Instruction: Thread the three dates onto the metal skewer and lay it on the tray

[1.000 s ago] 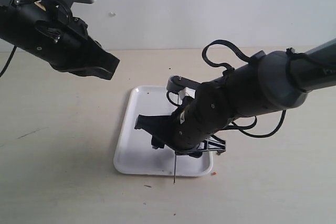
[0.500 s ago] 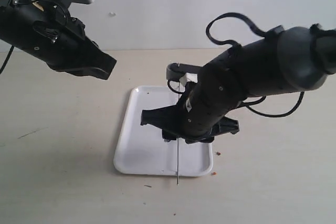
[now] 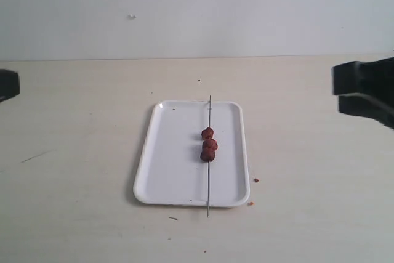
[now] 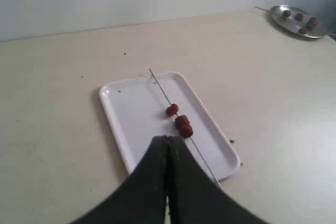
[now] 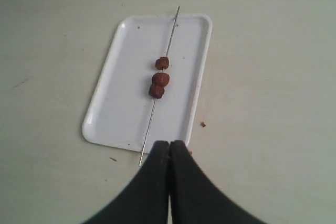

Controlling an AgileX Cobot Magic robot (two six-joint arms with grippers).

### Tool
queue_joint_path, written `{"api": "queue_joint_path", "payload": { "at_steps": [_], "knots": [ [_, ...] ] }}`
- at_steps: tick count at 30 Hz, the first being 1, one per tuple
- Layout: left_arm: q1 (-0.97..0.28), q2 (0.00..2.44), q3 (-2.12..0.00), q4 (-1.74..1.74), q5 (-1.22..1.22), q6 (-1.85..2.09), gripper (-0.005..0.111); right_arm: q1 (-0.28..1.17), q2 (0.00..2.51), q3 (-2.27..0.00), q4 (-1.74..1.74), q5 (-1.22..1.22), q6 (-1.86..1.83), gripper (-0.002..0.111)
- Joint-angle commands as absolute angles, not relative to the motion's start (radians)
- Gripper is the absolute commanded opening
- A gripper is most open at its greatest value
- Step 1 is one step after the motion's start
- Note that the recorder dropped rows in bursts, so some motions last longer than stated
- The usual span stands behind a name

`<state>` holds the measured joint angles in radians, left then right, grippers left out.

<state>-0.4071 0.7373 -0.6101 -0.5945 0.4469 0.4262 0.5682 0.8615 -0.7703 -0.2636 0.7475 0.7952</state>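
Jaws, left gripper (image 4: 168,140): pressed together, holding nothing. The gripper sits well to the left of the flat white rectangular plastic tray with a low raised rim (image 3: 172,152).

Jaws, right gripper (image 5: 169,143): likewise together and empty, well to the right of the tray. Judgement: neither arm has anything left to carry, as the load rests on the tray.

Item 1, thin straight grey metal skewer (image 3: 209,183): lies lengthwise along the tray, right of its centre line. The near end overhangs the near rim above the pale beige tabletop (image 3: 74,152). The far tip just passes the far rim. Being longer than the tray, it is likely borne by both rims.

Item 2, small brown crumbs (image 3: 255,180): loose on the tabletop just beside the tray's near right corner.

Item 3, three wrinkled reddish-brown dates (image 3: 209,143): all threaded on the skewer, over the middle of the tray. The two nearer ones touch and the third sits just beyond them.

Item 4, round shiny metal dish (image 4: 296,15): holds a few more dark lumps, well beyond the tray, and appears only in the left wrist view.

Status, judged: threading and laying down look complete.
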Motion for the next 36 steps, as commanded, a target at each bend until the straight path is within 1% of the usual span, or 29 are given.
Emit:
{"api": "queue_joint_path", "payload": {
  "at_steps": [1, 7, 21, 25, 28, 32, 34, 36],
  "knots": [
    [-0.405, 0.613, -0.523, -0.676, 0.491, 0.415, 0.000, 0.564, 0.709, -0.764, -0.268, 0.781, 0.786, 0.000],
    [-0.405, 0.540, -0.499, -0.672, 0.592, 0.415, 0.000, 0.564, 0.574, -0.764, -0.268, 0.781, 0.786, 0.000],
    [-0.405, 0.532, -0.499, -0.672, 0.595, 0.415, 0.000, 0.552, 0.426, -0.764, -0.277, 0.777, 0.766, 0.000],
    [-0.405, 0.532, -0.499, -0.672, 0.595, 0.415, 0.000, 0.451, 0.376, -0.714, -0.329, 0.723, 0.698, 0.000],
    [-0.405, 0.532, -0.499, -0.672, 0.595, 0.415, 0.000, 0.354, 0.331, -0.570, -0.382, 0.580, 0.702, 0.000],
    [-0.405, 0.532, -0.499, -0.672, 0.595, 0.415, 0.000, 0.218, 0.266, -0.358, -0.442, 0.309, 0.702, 0.000],
    [-0.405, 0.532, -0.499, -0.672, 0.595, 0.415, 0.000, 0.154, 0.234, -0.283, -0.449, 0.240, 0.702, 0.000],
    [-0.405, 0.532, -0.499, -0.672, 0.595, 0.415, 0.000, 0.107, 0.202, -0.221, -0.449, 0.234, 0.702, 0.000]
  ]
}}
